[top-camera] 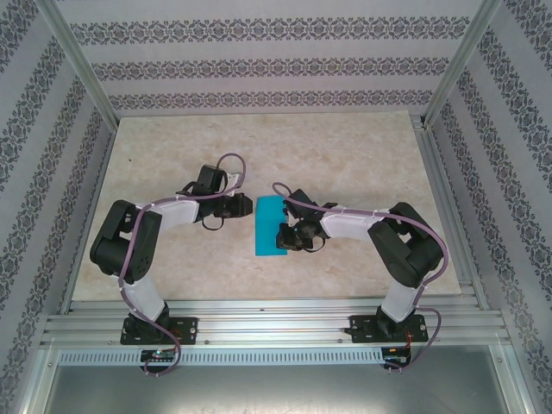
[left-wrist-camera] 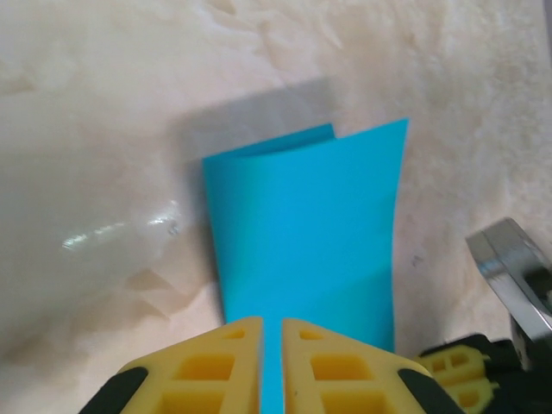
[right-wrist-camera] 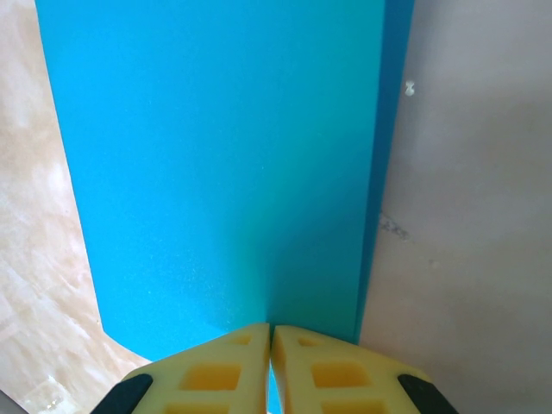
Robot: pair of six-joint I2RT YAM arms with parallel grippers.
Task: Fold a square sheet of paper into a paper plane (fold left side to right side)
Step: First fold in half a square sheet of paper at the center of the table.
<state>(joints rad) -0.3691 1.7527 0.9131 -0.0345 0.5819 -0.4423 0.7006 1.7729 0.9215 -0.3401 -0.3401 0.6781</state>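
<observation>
One sheet of paper (top-camera: pixel 269 226), bright cyan-blue and unmarked, lies on the pale marbled worktop (top-camera: pixel 345 147). It is about midway between the left and right edges and somewhat closer to the near edge than the far one. From above it reads as an upright rectangle, folded over on itself. In the left wrist view a second layer peeks out past the far edge of the top layer. In the right wrist view a darker strip of the lower layer runs along one long side.

Two arms reach in toward the sheet, one from each side, each carrying one tool. The left tool (left-wrist-camera: pixel 272 366) is at the sheet's left edge, toward its far end. Its yellow fingertips are drawn together with only a thin slit between them. The blue surface runs flat beneath both tips, so they sit over the sheet, not pinching it. The right tool (right-wrist-camera: pixel 271 375) sits over the sheet's near right part, with its yellow tips closed against each other in the same way. The paper spreads out ahead of it and passes under both fingers.

Whether either pair of tips actually presses the paper cannot be told. In the left wrist view, the right tool's yellow tip shows just beside the sheet's edge.
</observation>
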